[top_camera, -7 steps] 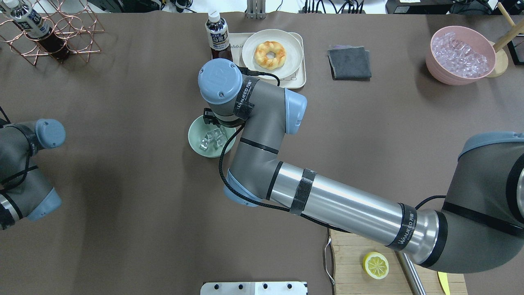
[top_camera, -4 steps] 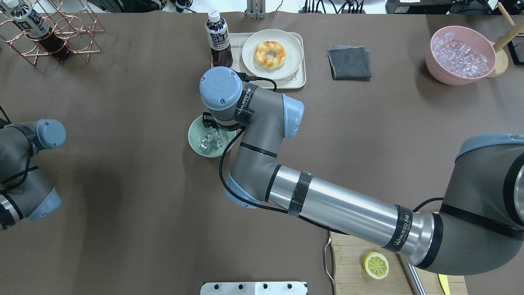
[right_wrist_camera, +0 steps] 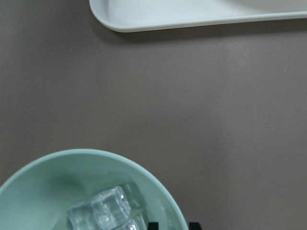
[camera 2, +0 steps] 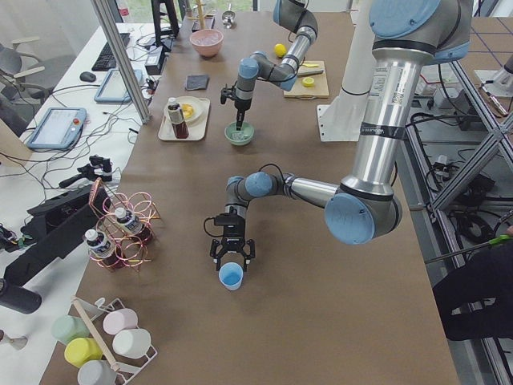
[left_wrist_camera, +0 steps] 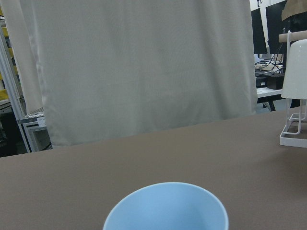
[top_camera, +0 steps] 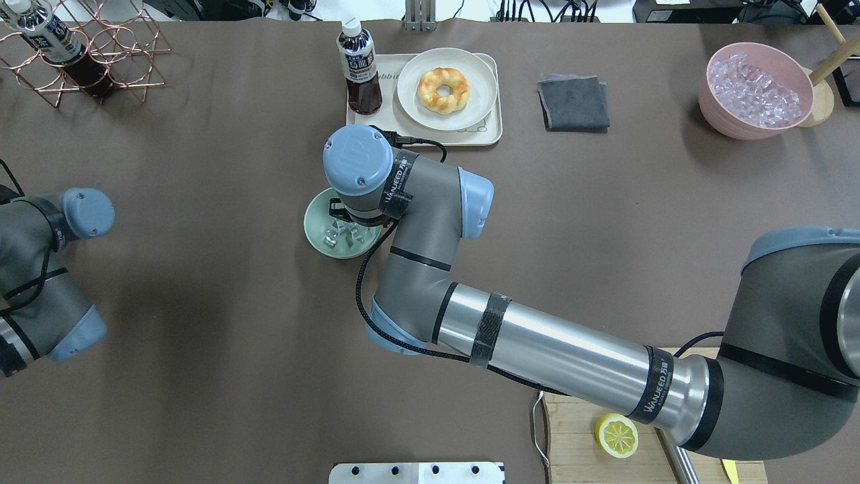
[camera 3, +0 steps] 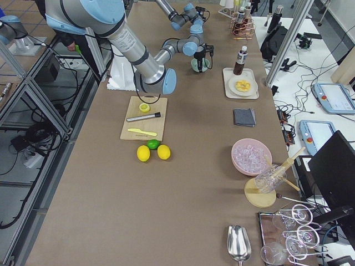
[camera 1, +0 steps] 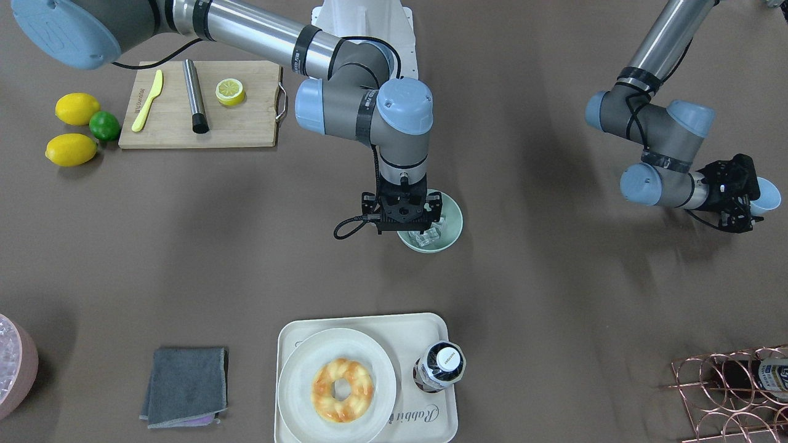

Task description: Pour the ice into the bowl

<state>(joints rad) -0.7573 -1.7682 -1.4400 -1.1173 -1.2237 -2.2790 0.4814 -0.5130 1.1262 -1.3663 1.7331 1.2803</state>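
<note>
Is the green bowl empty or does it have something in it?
Not empty: the bowl holds a few clear ice cubes.

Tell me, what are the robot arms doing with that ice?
The ice is already lying in the green bowl. The right gripper hangs straight down over the bowl's edge; whether it grips the rim can't be seen. The left gripper is off to the side, open beside a blue cup that looks empty. So the pouring seems done.
</note>
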